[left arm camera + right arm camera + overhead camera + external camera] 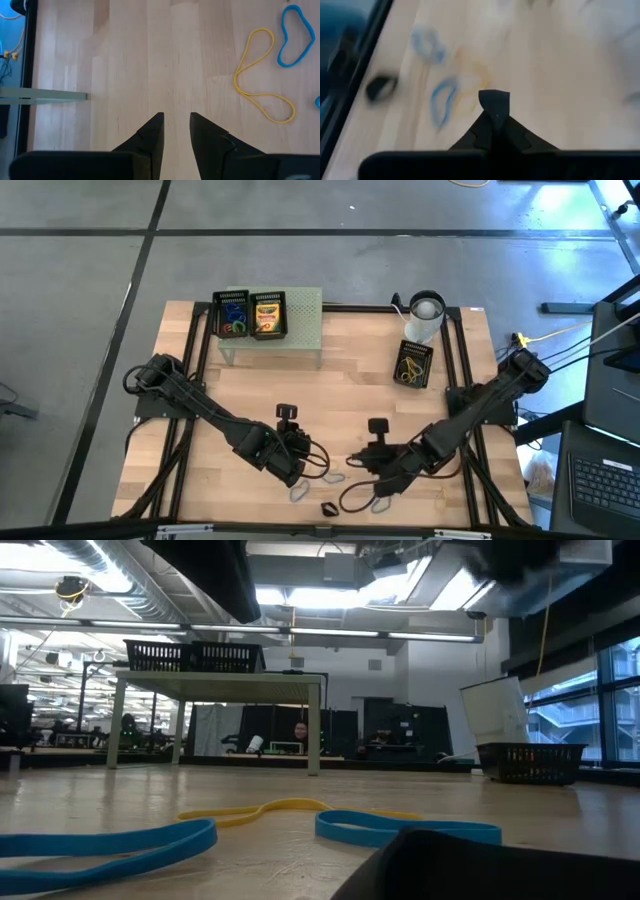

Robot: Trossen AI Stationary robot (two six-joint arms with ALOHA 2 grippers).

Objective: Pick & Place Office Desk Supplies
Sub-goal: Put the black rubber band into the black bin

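Small supplies lie near the table's near edge: blue loops point(300, 492) point(333, 477) point(380, 502), a thin yellow band point(260, 75) and a small black clip point(328, 507). My left gripper point(297, 467) hovers just left of them, open, with only bare wood between its fingers point(176, 131); the yellow band and a blue loop point(295, 35) lie ahead of it. My right gripper point(383, 472) is just right of the loops, its fingers shut point(494, 100) over the wood. Its blurred wrist view shows blue loops point(442, 102) point(427, 42) and the clip point(380, 87).
A pale green perforated stand point(270, 325) stands at the far left and carries two black baskets, one with loops point(233, 315) and one with a crayon box point(267, 315). A white cup point(425, 315) and another black basket point(413, 363) stand at the far right. Black rails edge the table.
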